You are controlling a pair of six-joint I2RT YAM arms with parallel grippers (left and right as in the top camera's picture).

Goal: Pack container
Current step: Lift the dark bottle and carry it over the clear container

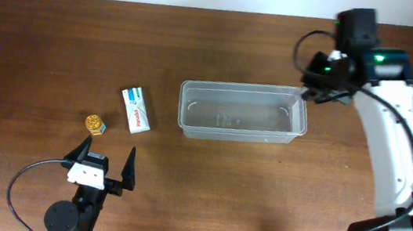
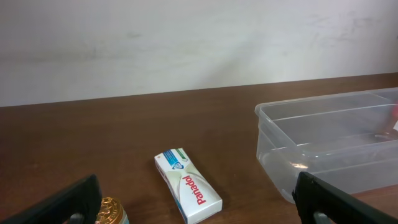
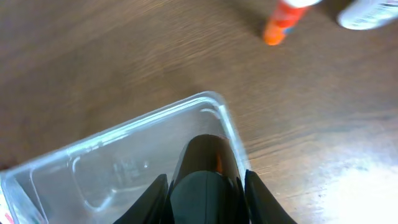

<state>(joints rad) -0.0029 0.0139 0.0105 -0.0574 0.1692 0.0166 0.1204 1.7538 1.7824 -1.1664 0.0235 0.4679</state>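
A clear, translucent plastic rectangular container [image 1: 242,114] sits near the middle of a dark brown wooden surface [image 1: 41,48], its long side running left to right. The right claw [image 1: 309,93] hangs over the container's right end, clenched on a dark glossy rounded object [image 3: 205,163] (what it is cannot be told). The left claw [image 1: 107,151] rests at the near left, fingers spread wide and released, holding nothing. Between it and the container lies a white rectangular cardboard box [image 1: 136,109] with red lettering, and a small gold-capped bottle [image 1: 95,124] stands just beyond its left finger. The right wrist view also shows an orange-and-white tube [image 3: 283,22] lying on the wood beyond the container.
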